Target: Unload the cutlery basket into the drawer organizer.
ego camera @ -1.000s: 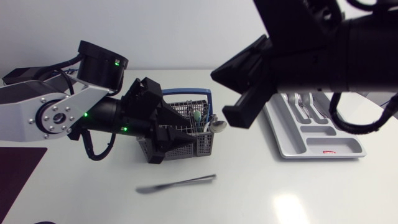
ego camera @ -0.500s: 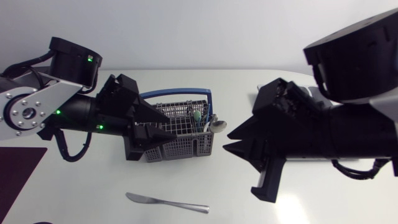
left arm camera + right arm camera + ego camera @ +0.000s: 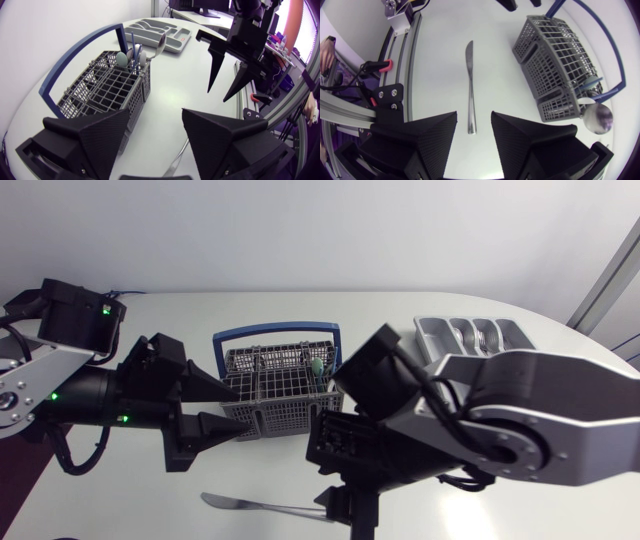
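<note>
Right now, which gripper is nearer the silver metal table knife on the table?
Right: right gripper hovers over the silver knife; left gripper sits beside the grey mesh basket, farther off.

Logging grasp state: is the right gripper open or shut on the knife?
Open. The right gripper has its fingers apart over the knife, which lies flat on the table.

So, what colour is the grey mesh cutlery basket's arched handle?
Blue; the handle shows best in left wrist view.

**White table, plain pale wall**

In the head view, a white table (image 3: 120, 510) with a rounded far edge fills the lower frame. A plain pale wall (image 3: 300, 230) spans the top. A dark purple mat (image 3: 20, 490) lies at lower left.
</note>
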